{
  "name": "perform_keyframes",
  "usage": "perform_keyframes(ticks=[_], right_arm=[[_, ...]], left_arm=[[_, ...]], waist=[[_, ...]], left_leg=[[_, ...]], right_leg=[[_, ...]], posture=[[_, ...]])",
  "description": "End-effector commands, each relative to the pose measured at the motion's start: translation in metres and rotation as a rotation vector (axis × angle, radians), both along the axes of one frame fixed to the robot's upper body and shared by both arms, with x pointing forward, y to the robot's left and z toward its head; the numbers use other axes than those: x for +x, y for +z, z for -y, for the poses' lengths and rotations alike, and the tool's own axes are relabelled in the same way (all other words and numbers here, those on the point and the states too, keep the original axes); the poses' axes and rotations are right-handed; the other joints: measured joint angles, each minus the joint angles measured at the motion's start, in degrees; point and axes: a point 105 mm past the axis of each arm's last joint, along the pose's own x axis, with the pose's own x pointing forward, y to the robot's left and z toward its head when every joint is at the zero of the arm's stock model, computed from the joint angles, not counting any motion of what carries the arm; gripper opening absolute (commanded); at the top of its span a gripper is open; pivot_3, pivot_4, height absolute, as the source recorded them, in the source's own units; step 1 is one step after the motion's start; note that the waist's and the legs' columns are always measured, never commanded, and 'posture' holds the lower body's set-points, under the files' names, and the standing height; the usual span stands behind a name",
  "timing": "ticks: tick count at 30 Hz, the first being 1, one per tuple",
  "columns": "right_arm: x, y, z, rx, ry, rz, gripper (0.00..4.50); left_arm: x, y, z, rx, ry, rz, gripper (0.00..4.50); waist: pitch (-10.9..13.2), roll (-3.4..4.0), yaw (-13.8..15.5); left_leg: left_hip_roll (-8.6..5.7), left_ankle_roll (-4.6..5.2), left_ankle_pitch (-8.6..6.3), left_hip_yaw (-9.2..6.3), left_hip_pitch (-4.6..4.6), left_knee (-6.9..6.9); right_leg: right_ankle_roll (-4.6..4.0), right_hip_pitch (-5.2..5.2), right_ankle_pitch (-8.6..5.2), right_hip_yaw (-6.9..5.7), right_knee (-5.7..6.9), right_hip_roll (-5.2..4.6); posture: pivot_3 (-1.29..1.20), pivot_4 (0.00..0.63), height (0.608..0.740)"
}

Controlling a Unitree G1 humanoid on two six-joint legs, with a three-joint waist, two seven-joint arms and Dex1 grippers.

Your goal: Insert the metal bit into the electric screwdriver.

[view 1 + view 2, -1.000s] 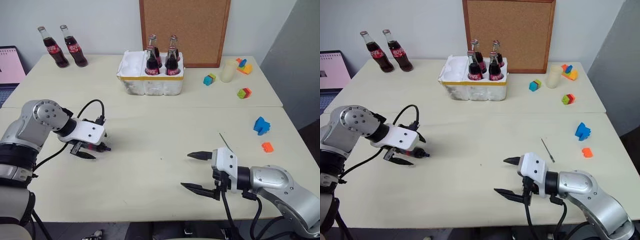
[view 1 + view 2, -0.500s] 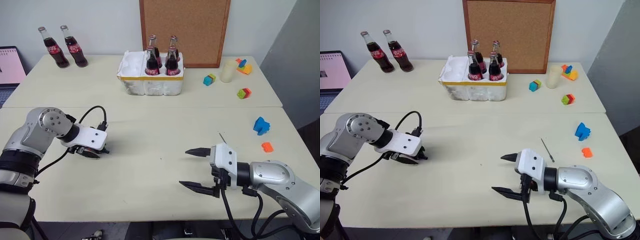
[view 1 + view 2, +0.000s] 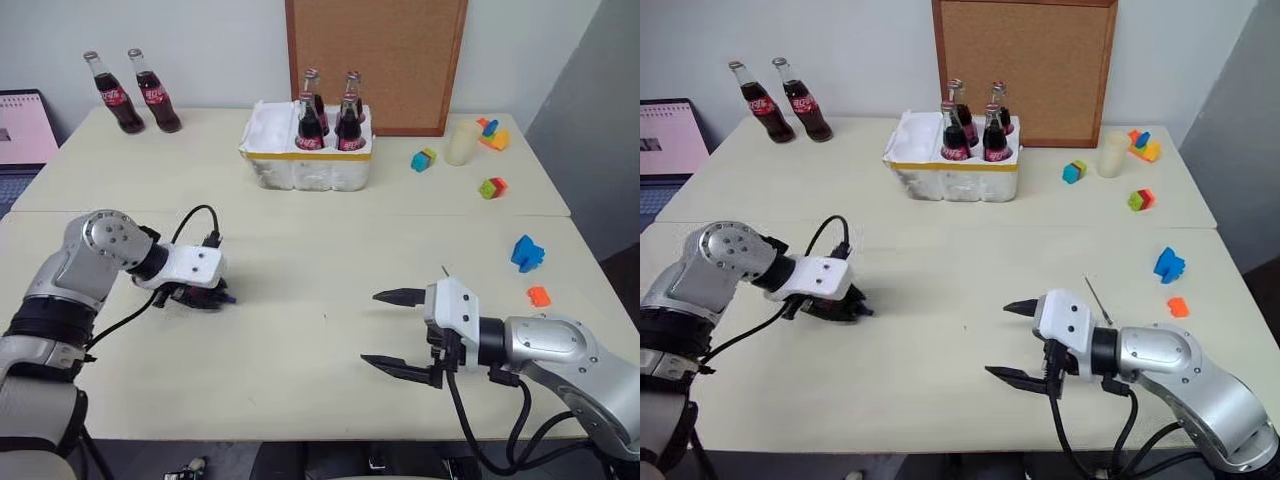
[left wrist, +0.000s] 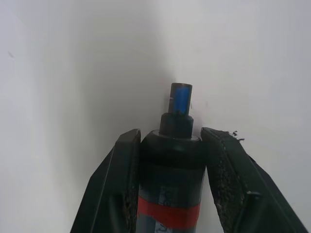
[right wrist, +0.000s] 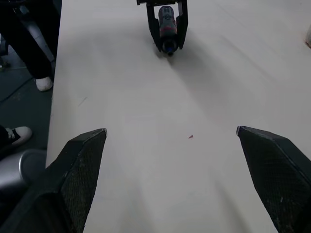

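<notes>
Jaws of the left gripper [image 4: 171, 160] clamped on the electric screwdriver [image 4: 171, 184], one black finger [image 4: 121, 179] pressed to each side of the barrel. Jaws of the right gripper [image 3: 395, 329] spread wide, nothing between them, hovering over the near part of the desk [image 3: 300, 250].

Electric screwdriver: dark cylindrical body, red band round it, stepped narrower collar, short tip with a blue end face. It lies low at the desk surface on the robot's left, tip pointing toward the middle of the desk; in the right wrist view it shows end-on between the left fingers [image 5: 167, 19].

Metal bit [image 3: 1096, 300]: very thin straight grey rod, lying flat on the desk just beyond the right gripper's white housing, pointing away from the robot and slightly tilted. Not touched by either gripper.

Room: broad bare stretch of desk between the two grippers. White foam box [image 3: 305, 165] with cola bottles [image 3: 323, 122] stands well back, two more bottles [image 3: 135, 90] at the far left corner. Coloured blocks [image 3: 523, 252] lie to the right near the desk edge, others with a pale cup [image 3: 459, 144] farther back. Near desk edge runs close under the right gripper.

Bit and screwdriver well apart, the bare desk middle between them.
</notes>
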Motion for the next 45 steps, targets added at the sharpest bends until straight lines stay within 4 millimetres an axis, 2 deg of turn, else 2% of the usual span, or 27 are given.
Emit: perform_keyframes(ticks=[1, 7, 14, 23, 27, 34, 45], right_arm=[[-0.006, 0.012, 0.007, 0.002, 0.000, 0.037, 4.50], [-0.002, 0.020, 0.021, -0.008, -0.048, 0.048, 4.50], [0.000, 0.026, 0.028, -0.009, -0.072, 0.062, 4.50], [0.007, 0.037, 0.032, 0.004, -0.096, 0.090, 4.50], [0.012, 0.046, 0.032, 0.039, -0.107, 0.109, 4.50], [0.013, 0.049, 0.031, 0.046, -0.105, 0.109, 4.50], [0.014, 0.050, 0.029, 0.038, -0.091, 0.110, 4.50]], left_arm=[[0.006, 0.043, 0.026, -0.177, -0.005, 0.073, 1.60], [0.008, 0.064, 0.058, -0.332, -0.002, 0.075, 1.59], [0.012, 0.088, 0.090, -0.532, 0.014, 0.081, 1.59], [0.016, 0.116, 0.121, -0.794, 0.078, 0.075, 1.58], [0.021, 0.110, 0.128, -0.863, 0.149, 0.086, 1.58], [0.022, 0.097, 0.135, -0.934, 0.228, 0.057, 1.57], [0.021, 0.072, 0.126, -0.912, 0.284, 0.026, 1.57]], waist=[[0.00, 0.00, 0.00], [-0.01, -0.01, -0.17], [-0.01, -0.01, -0.24], [0.00, -0.01, -0.27], [0.00, -0.01, -0.19], [0.00, -0.01, -0.21], [-0.01, -0.01, -0.19]], left_leg=[[-0.01, 0.00, 0.00, 0.00, -0.01, 0.00], [-0.03, 0.00, 0.00, -0.03, 0.01, 0.05], [-0.02, 0.00, 0.00, -0.14, 0.03, 0.07], [-0.04, -0.01, 0.01, -0.15, 0.07, 0.09], [-0.05, -0.01, 0.01, -0.15, 0.04, 0.20], [-0.03, -0.01, 0.01, -0.16, 0.07, 0.22], [-0.04, -0.01, 0.01, -0.13, 0.16, 0.36]], right_leg=[[0.00, 0.00, 0.00, 0.01, 0.00, -0.01], [0.03, 0.04, 0.01, 0.06, 0.02, -0.05], [0.02, 0.04, 0.02, -0.08, 0.08, 0.02], [0.02, 0.04, 0.02, 0.13, 0.08, 0.01], [0.05, 0.05, 0.04, 0.13, 0.09, -0.01], [0.06, 0.04, 0.05, 0.22, 0.14, -0.04], [0.07, 0.06, 0.05, 0.33, 0.36, -0.07]], posture=[[0.00, 0.150, 0.740], [0.00, 0.150, 0.740], [0.00, 0.150, 0.740], [0.00, 0.150, 0.740], [0.00, 0.150, 0.740], [0.00, 0.150, 0.740], [0.00, 0.150, 0.740]])
